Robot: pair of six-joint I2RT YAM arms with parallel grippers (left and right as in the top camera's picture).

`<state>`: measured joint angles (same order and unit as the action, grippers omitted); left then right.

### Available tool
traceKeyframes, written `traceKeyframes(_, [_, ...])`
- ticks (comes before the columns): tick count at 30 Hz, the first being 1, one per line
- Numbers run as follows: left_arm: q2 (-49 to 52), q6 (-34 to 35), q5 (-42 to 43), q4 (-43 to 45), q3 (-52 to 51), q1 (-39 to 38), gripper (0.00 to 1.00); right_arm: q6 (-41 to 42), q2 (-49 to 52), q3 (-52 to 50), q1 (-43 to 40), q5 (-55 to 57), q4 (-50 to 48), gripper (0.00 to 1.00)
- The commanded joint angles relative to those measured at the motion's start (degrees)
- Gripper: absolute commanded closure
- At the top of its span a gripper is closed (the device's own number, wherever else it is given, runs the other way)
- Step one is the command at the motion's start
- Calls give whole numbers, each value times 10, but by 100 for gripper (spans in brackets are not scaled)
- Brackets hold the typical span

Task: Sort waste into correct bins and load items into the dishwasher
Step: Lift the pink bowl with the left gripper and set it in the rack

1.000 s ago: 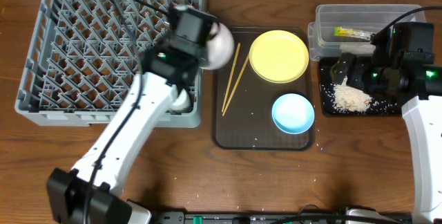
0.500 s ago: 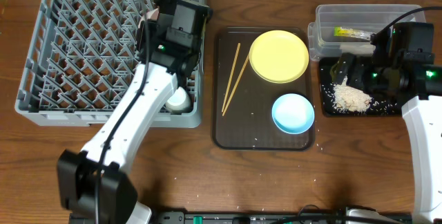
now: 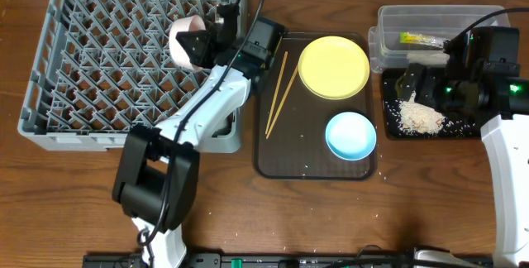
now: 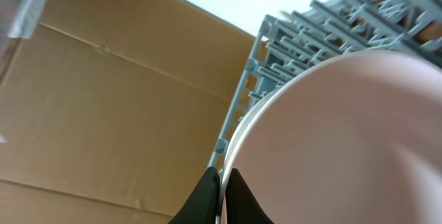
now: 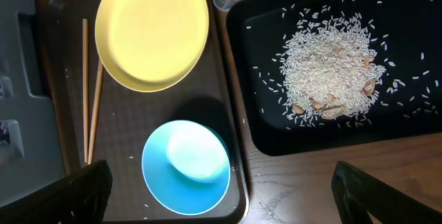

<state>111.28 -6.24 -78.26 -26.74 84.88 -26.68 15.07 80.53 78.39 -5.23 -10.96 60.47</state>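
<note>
Seen from above, the left pincer (image 3: 204, 43) holds a white bowl (image 3: 187, 38) on edge over the grey rack (image 3: 91, 69). Its wrist camera shows the two black fingers (image 4: 207, 195) pinching the bowl's rim, with rack pegs beyond and brown cardboard (image 4: 103, 113) to the left. The right pincer (image 5: 224, 186) is spread wide. Its camera shows rice (image 5: 330, 72) heaped in the black tray (image 5: 414, 124) ahead to its right. The yellow plate (image 5: 152, 30), blue bowl (image 5: 185, 165) and chopsticks (image 5: 85, 86) lie on the brown tray (image 5: 124, 120) to its left. The overhead view shows the clear tub (image 3: 388, 20) beyond it, holding a packet (image 3: 421, 40). The table (image 3: 413, 210) is dark wood with stray grains.
</note>
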Motion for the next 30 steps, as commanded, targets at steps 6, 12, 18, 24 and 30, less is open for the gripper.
traceKeyframes(6, [9, 18, -51, -1, -3, 2, 93, 6, 3, 6, -4, 2, 0, 1])
traceKeyframes(12, [9, 26, -49, -1, -39, -7, 92, 6, 3, 6, -4, 2, 0, 1])
traceKeyframes(18, [9, 51, -36, -1, -88, -19, 93, 6, 3, 6, -4, 2, 0, 1])
traceKeyframes(24, [9, 61, -17, 14, -89, -42, 93, 6, 3, 6, -4, 2, 0, 1])
traceKeyframes(30, [9, 62, 55, 3, -89, -44, 93, 6, 3, 6, -4, 2, 0, 1])
